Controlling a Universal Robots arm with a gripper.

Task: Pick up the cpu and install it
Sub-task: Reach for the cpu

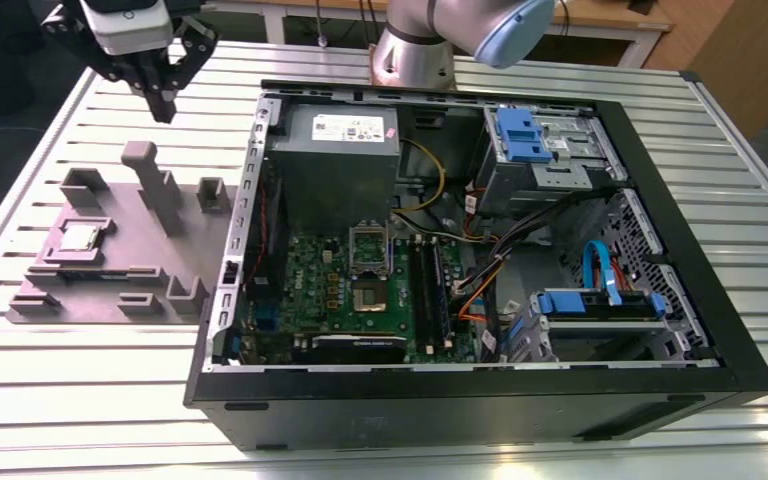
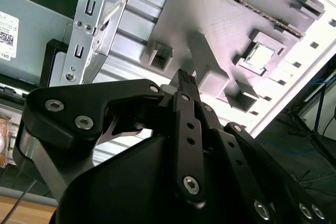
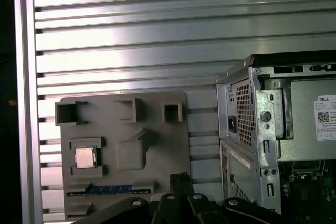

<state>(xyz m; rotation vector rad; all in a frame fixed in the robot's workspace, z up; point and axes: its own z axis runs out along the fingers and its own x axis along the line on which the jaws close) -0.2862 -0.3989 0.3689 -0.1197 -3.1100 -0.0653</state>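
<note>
Pincer (image 1: 163, 106) well apart from cpu (image 1: 81, 236)

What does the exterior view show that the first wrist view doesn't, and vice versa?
The exterior view adds the blue drive caddies, the blue cable and the arm's base. The first wrist view adds the case's perforated rear panel. Both show the cpu lying in the grey fixture, the gripper shut and empty, apart from the cpu, and the power supply.
</note>
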